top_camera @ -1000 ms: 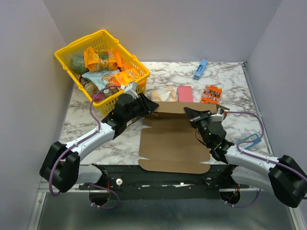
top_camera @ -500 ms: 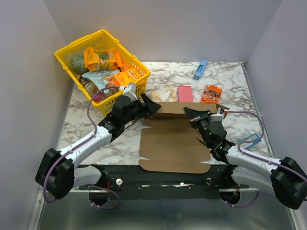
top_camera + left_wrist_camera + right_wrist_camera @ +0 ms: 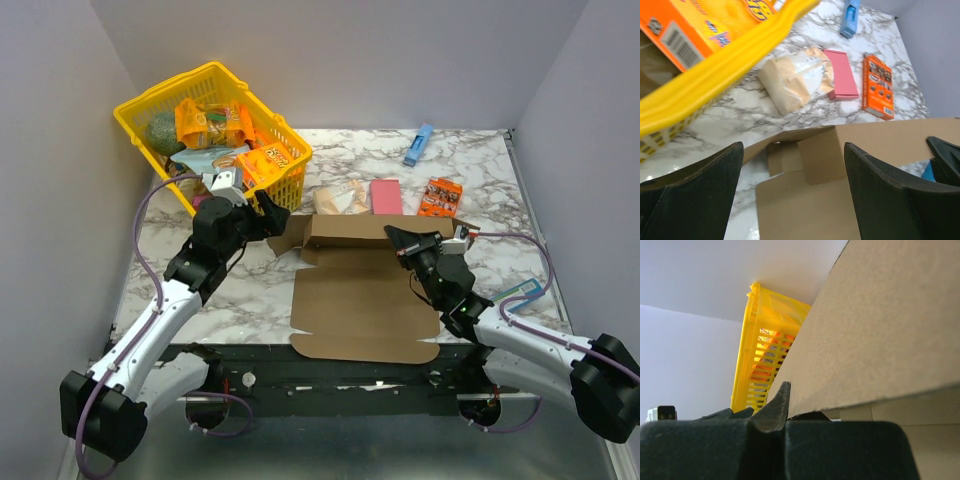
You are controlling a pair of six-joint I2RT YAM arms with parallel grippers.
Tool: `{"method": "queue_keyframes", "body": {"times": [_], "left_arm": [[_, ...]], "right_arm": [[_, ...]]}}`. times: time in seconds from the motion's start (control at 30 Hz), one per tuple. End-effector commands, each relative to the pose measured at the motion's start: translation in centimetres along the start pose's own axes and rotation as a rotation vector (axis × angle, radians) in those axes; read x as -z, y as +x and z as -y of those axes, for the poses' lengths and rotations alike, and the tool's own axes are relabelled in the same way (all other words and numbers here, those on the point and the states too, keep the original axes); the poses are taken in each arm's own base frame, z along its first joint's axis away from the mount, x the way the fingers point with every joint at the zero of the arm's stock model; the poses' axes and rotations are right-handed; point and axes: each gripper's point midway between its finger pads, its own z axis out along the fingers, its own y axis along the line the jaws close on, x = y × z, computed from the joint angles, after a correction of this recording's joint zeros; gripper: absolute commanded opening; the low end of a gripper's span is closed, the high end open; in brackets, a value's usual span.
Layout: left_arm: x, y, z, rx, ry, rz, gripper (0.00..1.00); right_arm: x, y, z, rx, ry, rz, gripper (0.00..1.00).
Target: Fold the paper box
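The paper box is a brown cardboard sheet lying flat in front of the arms, with its back flap standing up. My right gripper is shut on that flap's middle. In the right wrist view the cardboard fills the upper right, and one dark fingertip presses against its edge. My left gripper hangs open just left of the flap's left end, apart from it. Its fingers stand wide with nothing between them, and the box lies beyond.
A yellow basket full of snack packs stands at the back left, close to my left arm. Behind the box lie a beige bag, a pink box, an orange box and a blue item. A blue card lies right.
My left gripper has opened, let go of the flap's left end and drawn back left toward the basket. The right gripper has kept its hold and place.
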Motion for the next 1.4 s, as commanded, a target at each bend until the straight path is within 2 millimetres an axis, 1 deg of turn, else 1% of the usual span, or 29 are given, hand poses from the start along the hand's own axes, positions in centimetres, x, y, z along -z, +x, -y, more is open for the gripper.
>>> {"method": "queue_keyframes", "body": {"times": [0.0,0.03,0.1,0.13,0.17,0.2,0.23,0.27,0.3,0.33,0.37,0.47,0.5,0.6,0.63,0.7,0.73,0.8,0.87,0.9,1.07,1.1,1.13,1.23,1.3,1.37], "left_arm": [[0.0,0.1,-3.0,-0.057,-0.076,0.023,0.9],[-0.3,0.3,-3.4,-0.062,-0.082,0.019,0.9],[-0.9,-0.2,-3.2,-0.081,-0.067,0.046,0.9],[-1.4,0.5,-3.5,-0.089,-0.067,0.029,0.9],[-1.7,0.6,-2.9,-0.096,-0.026,0.03,0.9],[-2.0,0.2,-2.3,-0.1,0.008,0.055,0.89],[-2.6,1.1,-2.6,-0.094,0.014,0.034,0.89],[-2.7,1.5,-2.0,-0.093,0.05,0.017,0.88],[-2.9,1.4,-1.5,-0.094,0.078,0.026,0.86],[-3.1,2.0,-1.7,-0.091,0.083,0.01,0.86],[-3.1,2.3,-1.4,-0.083,0.098,0.005,0.86],[-2.7,3.1,-1.1,-0.075,0.139,-0.004,0.84],[-2.5,3.1,-0.6,-0.068,0.163,0.001,0.82],[-1.6,3.8,-0.2,-0.047,0.203,0.001,0.8],[-1.3,4.4,0.1,-0.041,0.229,-0.012,0.79],[-1.0,4.9,0.6,-0.034,0.274,-0.018,0.78],[-0.8,5.7,0.9,-0.026,0.3,-0.043,0.78],[-0.6,5.9,1.2,-0.027,0.33,-0.042,0.77],[-0.2,6.7,1.9,-0.03,0.385,-0.06,0.76],[-0.1,6.5,2.3,-0.037,0.407,-0.048,0.76],[0.3,6.8,3.6,-0.043,0.489,-0.058,0.75],[0.4,6.7,4.1,-0.047,0.521,-0.053,0.74],[0.4,7.0,4.2,-0.046,0.528,-0.062,0.73],[0.1,7.1,4.1,-0.051,0.532,-0.054,0.73],[-0.3,7.0,3.3,-0.057,0.488,-0.037,0.75],[-0.8,6.6,2.2,-0.061,0.415,-0.008,0.76]], "right_arm": [[0.3,0.7,2.8,0.111,0.086,-0.025,0.01],[0.3,0.7,2.8,0.114,0.086,-0.025,0.0],[0.3,0.7,2.7,0.114,0.08,-0.028,0.0],[0.3,0.7,2.6,0.118,0.077,-0.027,0.0],[0.3,0.7,2.6,0.12,0.075,-0.028,0.01],[0.3,0.7,2.5,0.119,0.073,-0.03,0.01],[0.2,0.7,2.5,0.119,0.072,-0.028,0.01],[0.3,0.8,2.6,0.121,0.074,-0.031,0.0],[0.2,0.7,2.4,0.121,0.07,-0.029,0.0],[0.2,0.7,2.4,0.125,0.07,-0.031,0.01],[0.2,0.7,2.3,0.126,0.068,-0.03,0.0],[0.2,0.7,2.2,0.129,0.065,-0.031,0.01],[0.1,0.8,2.2,0.13,0.066,-0.032,0.0],[0.0,1.0,2.2,0.131,0.066,-0.04,0.01],[0.0,1.1,2.1,0.13,0.065,-0.042,0.01],[-0.2,1.2,2.2,0.131,0.066,-0.049,0.0],[-0.2,1.3,2.2,0.13,0.066,-0.051,0.0],[-0.3,1.5,2.3,0.129,0.067,-0.058,0.0],[-0.3,1.6,2.3,0.13,0.067,-0.063,0.01],[-0.4,1.7,2.4,0.129,0.069,-0.065,0.01],[-0.4,1.6,2.4,0.13,0.073,-0.058,0.01],[-0.4,1.6,2.4,0.131,0.074,-0.059,0.01],[-0.4,1.5,2.4,0.131,0.075,-0.056,0.01],[-0.3,1.5,2.5,0.132,0.077,-0.059,0.0],[-0.3,1.5,2.5,0.132,0.077,-0.059,0.0],[-0.3,1.5,2.5,0.132,0.076,-0.057,0.01]]}}
